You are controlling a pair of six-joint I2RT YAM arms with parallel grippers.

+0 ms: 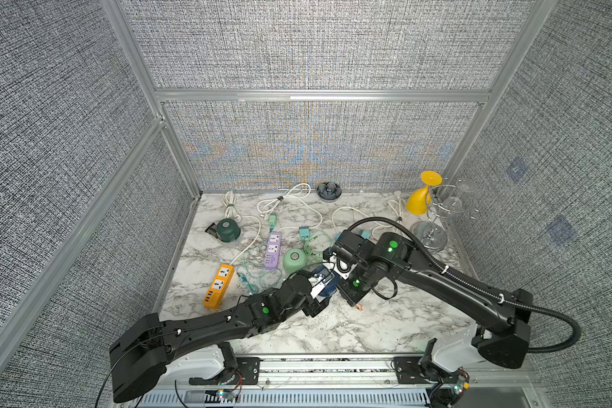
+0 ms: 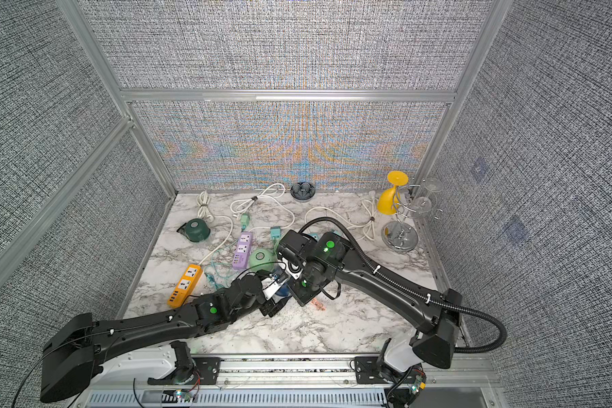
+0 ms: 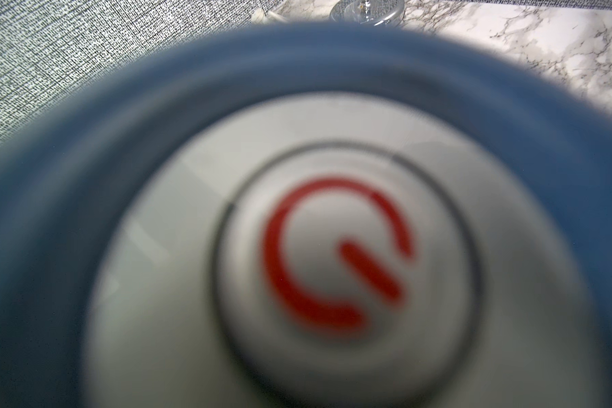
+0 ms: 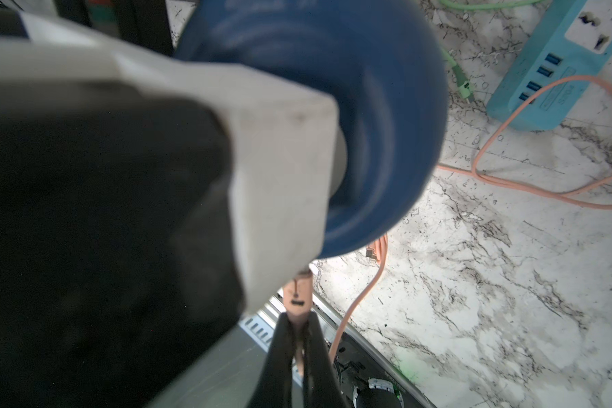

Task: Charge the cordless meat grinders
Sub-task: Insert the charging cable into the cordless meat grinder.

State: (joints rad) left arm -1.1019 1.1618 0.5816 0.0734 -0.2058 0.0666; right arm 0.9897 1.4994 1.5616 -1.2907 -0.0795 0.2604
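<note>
My left gripper (image 1: 321,285) is shut on the navy blue meat grinder (image 1: 329,288) and holds it tilted above the table's middle. Its silver top button (image 3: 347,261), with a red power symbol, fills the left wrist view. One white finger (image 4: 283,169) of that gripper lies across the blue dome (image 4: 368,106). My right gripper (image 4: 299,325) is shut on a peach charging plug (image 4: 299,293), whose tip sits at the grinder's lower edge, half hidden by the finger. The mint green grinder (image 1: 295,260) and the dark green grinder (image 1: 228,229) stand on the table.
Purple (image 1: 273,250) and orange (image 1: 218,286) power strips lie left of centre, and a blue strip (image 4: 552,67) lies under my right arm with the peach cable (image 4: 509,176) looping from it. White cords cross the back. A petal dish (image 1: 329,191) and a glass rack (image 1: 431,233) stand behind.
</note>
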